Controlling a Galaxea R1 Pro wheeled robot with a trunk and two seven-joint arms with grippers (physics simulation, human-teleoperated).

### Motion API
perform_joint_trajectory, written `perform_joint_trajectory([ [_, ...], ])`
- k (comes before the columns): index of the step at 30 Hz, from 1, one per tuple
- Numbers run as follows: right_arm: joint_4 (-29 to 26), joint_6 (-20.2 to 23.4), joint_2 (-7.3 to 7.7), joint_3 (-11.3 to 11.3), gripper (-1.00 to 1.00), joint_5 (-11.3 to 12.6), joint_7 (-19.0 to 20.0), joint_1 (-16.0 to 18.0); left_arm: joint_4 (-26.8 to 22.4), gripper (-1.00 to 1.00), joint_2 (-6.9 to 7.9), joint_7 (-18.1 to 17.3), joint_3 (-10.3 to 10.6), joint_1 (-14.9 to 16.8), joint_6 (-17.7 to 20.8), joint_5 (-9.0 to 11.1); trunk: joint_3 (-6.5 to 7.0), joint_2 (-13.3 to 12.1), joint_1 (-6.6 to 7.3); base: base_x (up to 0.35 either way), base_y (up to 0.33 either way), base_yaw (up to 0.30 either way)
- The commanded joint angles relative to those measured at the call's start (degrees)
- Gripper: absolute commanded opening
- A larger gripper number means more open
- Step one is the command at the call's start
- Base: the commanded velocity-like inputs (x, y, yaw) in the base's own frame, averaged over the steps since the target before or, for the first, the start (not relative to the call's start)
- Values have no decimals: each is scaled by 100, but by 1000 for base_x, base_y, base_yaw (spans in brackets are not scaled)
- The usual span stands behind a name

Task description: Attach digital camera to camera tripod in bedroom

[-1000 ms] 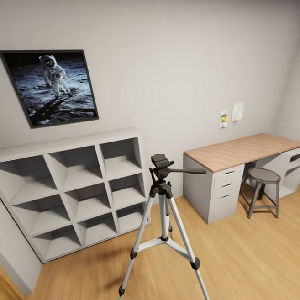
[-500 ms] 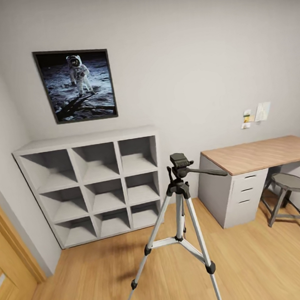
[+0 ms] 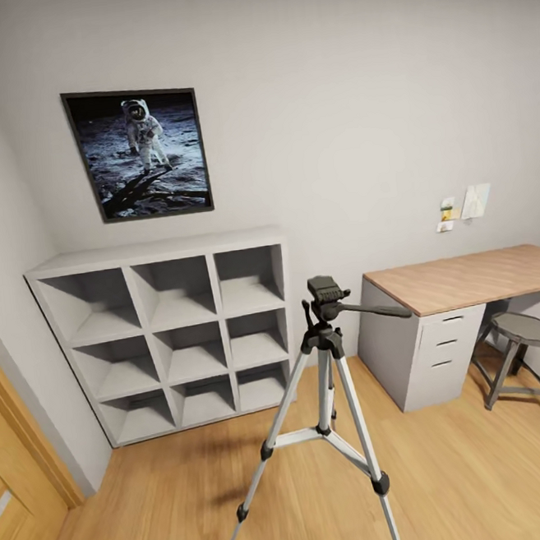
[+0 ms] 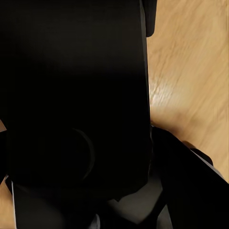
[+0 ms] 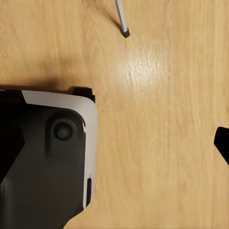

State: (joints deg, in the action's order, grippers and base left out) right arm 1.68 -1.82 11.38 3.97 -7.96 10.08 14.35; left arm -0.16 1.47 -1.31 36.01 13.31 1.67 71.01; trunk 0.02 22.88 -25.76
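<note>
The camera tripod point(image 3: 326, 380) stands on the plank floor in the middle of the head view, silver legs spread, its black head point(image 3: 325, 289) bare and its pan handle pointing right. In the left wrist view a black boxy body with a round lens shape, the digital camera point(image 4: 71, 95), sits very close between the fingers of my left gripper point(image 4: 95, 124), which is shut on it. Its red button is hidden. My right gripper point(image 5: 119, 148) hangs open over the floor, one black fingertip point(image 5: 222, 143) at the view's edge, near a tripod foot point(image 5: 125, 32).
A white cube shelf point(image 3: 172, 329) stands against the wall behind the tripod, under an astronaut poster point(image 3: 139, 153). To the right are a wood-topped desk point(image 3: 469, 277) and a grey stool point(image 3: 521, 345). A wooden door point(image 3: 14, 484) is at the left. My base point(image 5: 43, 157) is close below the right arm.
The whole head view swung between one second and half a second ago, a camera turn, and has barely shifted since. The tripod and furniture have stayed put.
</note>
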Motion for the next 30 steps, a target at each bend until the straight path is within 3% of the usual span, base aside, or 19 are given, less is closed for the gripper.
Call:
perform_joint_trajectory([
  [1, 17, -19, 3, 43, 100, -56, 12, 6, -1, -100, -2, -13, 47, 2, 19, 54, -2, 4, -3, 100, -65, 2],
  [16, 17, -20, 13, 43, 100, -56, 12, 6, -1, -100, -23, -10, 47, 1, 18, -167, -2, 4, -3, 204, -155, 0],
  [30, 17, -19, 8, 43, 100, -56, 12, 6, -1, -100, -23, -10, 47, 2, 17, -200, -2, 4, -3, 34, -30, 0],
])
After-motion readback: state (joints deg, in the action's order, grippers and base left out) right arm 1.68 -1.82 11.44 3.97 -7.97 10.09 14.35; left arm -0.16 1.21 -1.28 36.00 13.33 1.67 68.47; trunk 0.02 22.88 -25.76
